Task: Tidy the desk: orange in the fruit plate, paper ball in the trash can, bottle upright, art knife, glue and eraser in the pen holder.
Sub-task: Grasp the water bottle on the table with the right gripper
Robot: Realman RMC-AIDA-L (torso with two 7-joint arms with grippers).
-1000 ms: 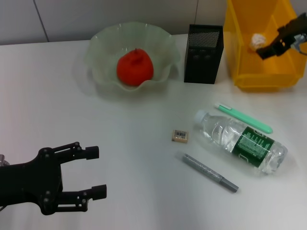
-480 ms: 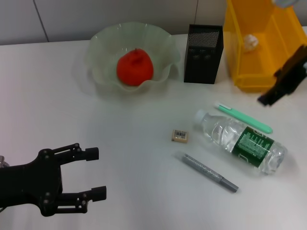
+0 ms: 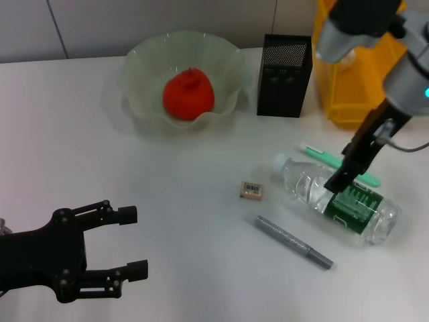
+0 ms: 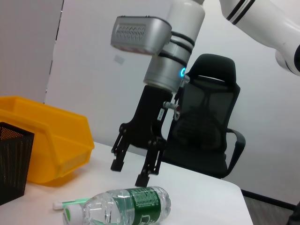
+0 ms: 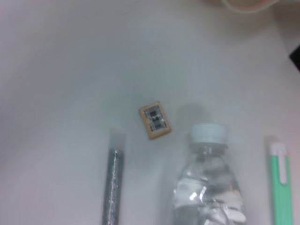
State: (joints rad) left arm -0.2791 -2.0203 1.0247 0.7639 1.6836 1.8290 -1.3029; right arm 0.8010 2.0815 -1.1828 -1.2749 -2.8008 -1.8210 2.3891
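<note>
The bottle (image 3: 335,198) lies on its side at the right, cap (image 5: 208,133) toward the eraser (image 3: 251,190). My right gripper (image 3: 342,180) hangs open just above the bottle's label, touching nothing; the left wrist view shows its spread fingers (image 4: 142,179) over the bottle (image 4: 122,206). A slim green tool (image 3: 322,157) and a grey one (image 3: 293,241) flank the bottle; I cannot tell which is the art knife and which the glue. The orange (image 3: 189,94) sits in the fruit plate (image 3: 144,54). The paper ball is hidden behind my right arm. My left gripper (image 3: 131,241) rests open at the near left.
The black mesh pen holder (image 3: 284,67) stands between the fruit plate and the yellow trash can (image 3: 348,107) at the back right. A black office chair (image 4: 206,131) stands beyond the table's edge in the left wrist view.
My right arm has swung from over the trash can down and forward to just above the bottle. The paper ball stayed in the can. The left arm has not moved.
</note>
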